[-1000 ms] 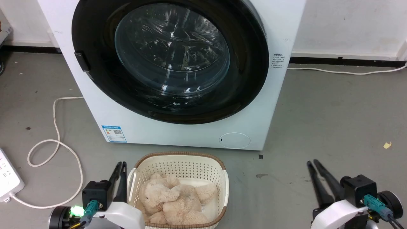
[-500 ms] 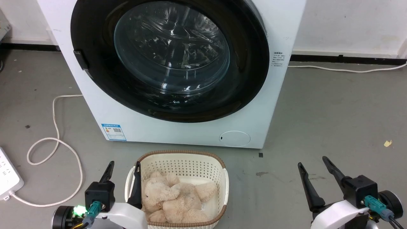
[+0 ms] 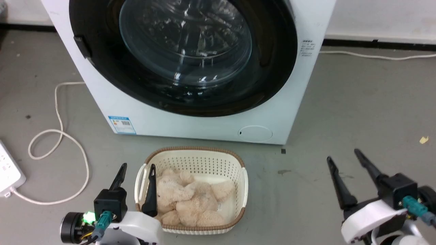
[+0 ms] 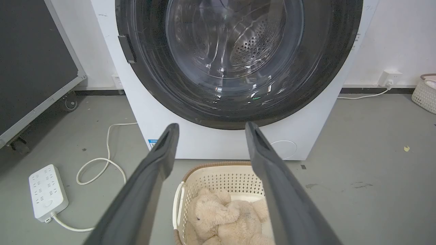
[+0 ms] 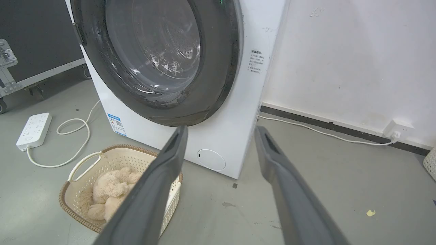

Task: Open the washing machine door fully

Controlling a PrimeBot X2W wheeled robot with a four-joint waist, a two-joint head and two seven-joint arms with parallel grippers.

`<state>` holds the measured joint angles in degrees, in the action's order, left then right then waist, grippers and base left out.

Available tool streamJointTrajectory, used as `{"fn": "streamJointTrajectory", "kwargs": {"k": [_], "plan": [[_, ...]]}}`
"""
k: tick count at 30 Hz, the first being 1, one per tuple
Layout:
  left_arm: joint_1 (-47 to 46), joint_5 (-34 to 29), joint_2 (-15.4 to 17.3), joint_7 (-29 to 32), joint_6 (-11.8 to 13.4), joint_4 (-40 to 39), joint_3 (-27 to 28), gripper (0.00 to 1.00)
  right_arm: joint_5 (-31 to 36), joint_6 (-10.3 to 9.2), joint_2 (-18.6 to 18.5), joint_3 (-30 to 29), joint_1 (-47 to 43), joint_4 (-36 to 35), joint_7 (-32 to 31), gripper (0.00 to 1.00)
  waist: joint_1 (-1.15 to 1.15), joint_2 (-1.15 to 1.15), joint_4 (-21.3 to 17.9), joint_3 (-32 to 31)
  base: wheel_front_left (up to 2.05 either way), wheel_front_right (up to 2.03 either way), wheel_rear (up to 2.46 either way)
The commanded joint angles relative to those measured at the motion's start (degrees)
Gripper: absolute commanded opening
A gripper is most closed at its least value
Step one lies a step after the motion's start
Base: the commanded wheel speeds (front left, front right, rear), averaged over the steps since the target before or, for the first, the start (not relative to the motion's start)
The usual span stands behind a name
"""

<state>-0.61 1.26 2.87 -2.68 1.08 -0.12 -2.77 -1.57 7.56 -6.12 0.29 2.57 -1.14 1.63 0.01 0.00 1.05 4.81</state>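
In the head view, the large round glossy black washing machine door point(image 3: 184, 51), with its bulging clear glass centre, takes up the upper middle of the frame. It lies shut against the white machine front. A small round white flap point(image 3: 255, 132) sits below the door at the lower right of the machine. On the grey floor just under the machine stands a cream perforated plastic basket with a brown woven rim point(image 3: 196, 149), and a beige plush toy point(image 3: 184, 200) lies in it. The left gripper point(image 3: 137, 167) is at the lower left with its two dark fingers spread, and its inner finger overlaps the basket's left edge. The right gripper point(image 3: 342, 154) is at the lower right, also spread, over bare floor well apart from the machine. A white power strip point(image 3: 8, 173) lies at the left edge.

In the left wrist view, the door point(image 4: 235, 44) fills the upper centre. The left gripper point(image 4: 211, 126) is parted wide, with its tips level with the door's lower rim and the basket below them.

In the right wrist view, the door point(image 5: 153, 54) sits at the upper left, flush with the machine. The right gripper point(image 5: 220, 128) is spread, framing the machine's lower right corner.
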Motion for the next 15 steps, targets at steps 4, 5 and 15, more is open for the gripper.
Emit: {"fn": "streamJointTrajectory", "kwargs": {"k": [4, 5, 15], "plan": [[-1.6, 0.5, 0.0, -0.9, 0.7, -0.7, -0.6, 1.0, -1.0, -0.02, -1.7, -0.1, 2.8, -1.1, -0.1, 1.0, 0.0, 0.0, 0.6, 1.9, 0.0, 0.0, 0.0], [-1.9, 0.5, 0.0, -1.1, 0.8, -0.8, -0.8, 1.0, -1.3, -0.02, -2.0, -0.1, 3.4, -1.3, -0.2, 1.0, 0.0, 0.0, 0.7, 2.3, 0.0, 0.0, 0.0], [-3.8, 1.2, 0.0, -2.3, 1.8, -1.5, -2.3, 1.0, -5.5, -0.02, -4.8, -1.2, 10.7, -1.7, -1.7, 0.0, 0.0, 0.0, 1.9, 6.2, 0.0, 0.0, 0.0]]}}
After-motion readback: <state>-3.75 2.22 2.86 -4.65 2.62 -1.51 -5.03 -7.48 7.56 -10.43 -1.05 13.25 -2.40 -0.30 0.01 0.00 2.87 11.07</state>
